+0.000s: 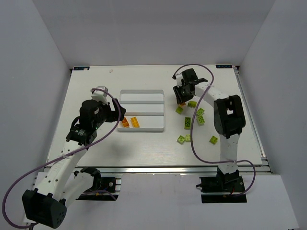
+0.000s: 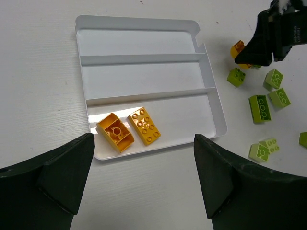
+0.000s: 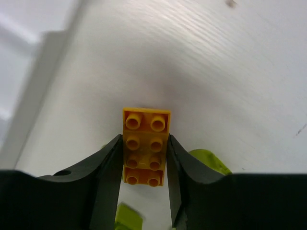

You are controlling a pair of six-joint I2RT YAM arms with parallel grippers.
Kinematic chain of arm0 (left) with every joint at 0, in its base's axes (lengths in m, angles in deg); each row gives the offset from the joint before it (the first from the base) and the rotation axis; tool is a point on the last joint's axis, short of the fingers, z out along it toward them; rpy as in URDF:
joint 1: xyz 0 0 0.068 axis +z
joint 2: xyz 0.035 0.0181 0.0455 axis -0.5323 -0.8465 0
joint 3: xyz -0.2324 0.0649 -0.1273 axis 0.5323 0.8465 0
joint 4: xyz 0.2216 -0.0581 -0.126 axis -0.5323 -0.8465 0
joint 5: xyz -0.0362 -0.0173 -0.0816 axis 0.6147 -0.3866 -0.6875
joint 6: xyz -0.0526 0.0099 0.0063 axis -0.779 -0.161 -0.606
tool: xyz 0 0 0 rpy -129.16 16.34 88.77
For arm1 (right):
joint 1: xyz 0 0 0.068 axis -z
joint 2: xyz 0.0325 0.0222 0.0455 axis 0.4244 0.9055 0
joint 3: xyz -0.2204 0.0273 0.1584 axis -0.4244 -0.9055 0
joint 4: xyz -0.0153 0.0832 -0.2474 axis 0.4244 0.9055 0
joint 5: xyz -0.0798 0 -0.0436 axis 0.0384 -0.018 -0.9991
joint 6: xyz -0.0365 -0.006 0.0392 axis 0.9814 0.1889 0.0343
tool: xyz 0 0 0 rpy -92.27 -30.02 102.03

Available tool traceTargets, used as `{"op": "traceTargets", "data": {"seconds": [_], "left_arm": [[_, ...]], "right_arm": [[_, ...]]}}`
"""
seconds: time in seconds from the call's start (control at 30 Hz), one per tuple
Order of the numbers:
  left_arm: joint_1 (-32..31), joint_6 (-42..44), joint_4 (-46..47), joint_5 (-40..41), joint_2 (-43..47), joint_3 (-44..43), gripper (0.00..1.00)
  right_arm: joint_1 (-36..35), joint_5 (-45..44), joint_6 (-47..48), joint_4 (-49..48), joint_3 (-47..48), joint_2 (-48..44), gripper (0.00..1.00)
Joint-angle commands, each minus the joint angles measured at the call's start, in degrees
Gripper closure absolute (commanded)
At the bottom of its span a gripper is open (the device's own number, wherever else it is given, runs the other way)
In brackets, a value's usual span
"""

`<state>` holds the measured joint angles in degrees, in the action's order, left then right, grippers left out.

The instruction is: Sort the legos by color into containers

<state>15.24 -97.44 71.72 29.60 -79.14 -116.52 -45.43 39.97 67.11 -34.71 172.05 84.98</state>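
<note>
Right tool (image 3: 144,141) is clamped on one orange brick (image 3: 145,153), fingers on its long sides, studs toward the wrist camera, one end poking out past the tips. It hangs above the desk (image 1: 144,148) just right of the tray (image 2: 139,19), over the loose green bricks (image 2: 259,108). Left tool (image 2: 144,136) is spread wide with nothing in it, hovering at the tray's left edge.

Risks, as I judge them:
- Orange goes in the lane beside the left tool. If the right arm carries across with the left parked there, the two could meet over the tray.
- The grip is on smooth side walls only, so a jolt could slip the brick into the greens or the wrong lane.
- The ridges are low, so a brick released from height may hop over one.

Tray:
- The near compartment (image 2: 187,120) holds two orange bricks side by side toward its left end, one (image 2: 115,132) hollow side up, the other (image 2: 144,125) studs up.
- The middle compartment (image 2: 144,76) and far compartment (image 2: 139,40) are bare.
- No green is sorted. Every green I see lies on the desk right of the tray.
</note>
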Motion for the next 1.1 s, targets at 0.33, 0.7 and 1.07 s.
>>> {"op": "traceTargets", "data": {"seconds": [0.33, 0.7, 1.07], "left_arm": [[0.4, 1.1, 0.8, 0.5, 1.3, 0.7, 0.07], [0.4, 1.7, 1.7, 0.8, 3.1, 1.5, 0.07], [0.4, 1.9, 2.2, -3.5, 2.5, 1.4, 0.07]], "right_arm": [[-16.8, 22.6, 26.1, 0.5, -6.0, -12.2, 0.98], [-22.0, 13.3, 21.7, 1.7, 6.7, 0.0, 0.6], [-20.0, 9.7, 15.2, 0.6, 0.0, -10.8, 0.28]]}}
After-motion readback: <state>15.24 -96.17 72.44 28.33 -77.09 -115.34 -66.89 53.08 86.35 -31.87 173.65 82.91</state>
